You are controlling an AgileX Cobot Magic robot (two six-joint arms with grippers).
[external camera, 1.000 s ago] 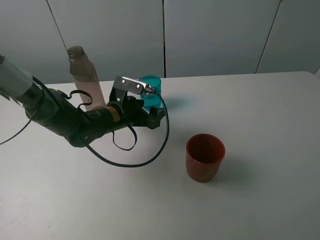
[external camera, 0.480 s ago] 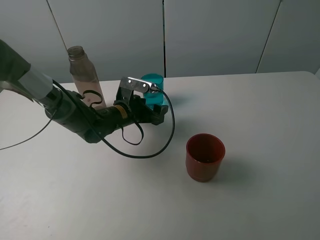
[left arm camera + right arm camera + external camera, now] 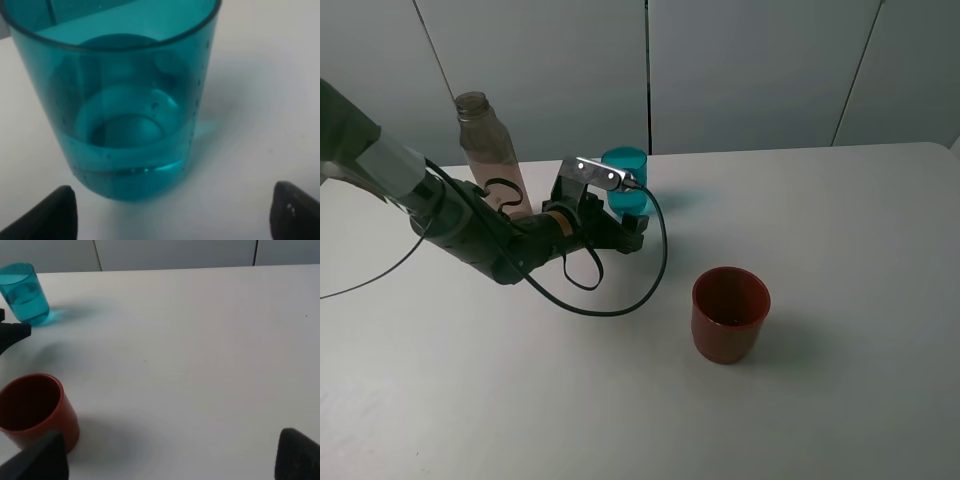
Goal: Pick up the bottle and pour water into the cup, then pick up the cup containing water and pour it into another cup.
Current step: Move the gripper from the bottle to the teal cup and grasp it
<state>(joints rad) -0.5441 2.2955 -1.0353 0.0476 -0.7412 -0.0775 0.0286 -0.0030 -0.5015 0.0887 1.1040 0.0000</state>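
**Left side.** The left gripper (image 3: pixel 172 219) is hovering low over the white table (image 3: pixel 850 230). Its two dark fingers are spreading wide to either side of the teal cup (image 3: pixel 125 100), the tips lying just short of its base and gripping nothing.

**Teal cup.** It is standing upright near the table's far edge, holding a shallow layer of water, with droplets clinging to its wall.

**Bottle.** The bottle (image 3: pixel 488 150) is standing upright with an open neck, just behind the left arm (image 3: pixel 470 235) and near the teal cup. A black cable (image 3: pixel 620 305) is looping from the arm onto the table.

**Red cup.** The dark-red cup (image 3: pixel 730 313) is sitting mouth up, well apart from the others and nearer the front.

**Right side.** The right gripper (image 3: pixel 167 460) is hanging above the table with fingers spread apart and nothing between them.
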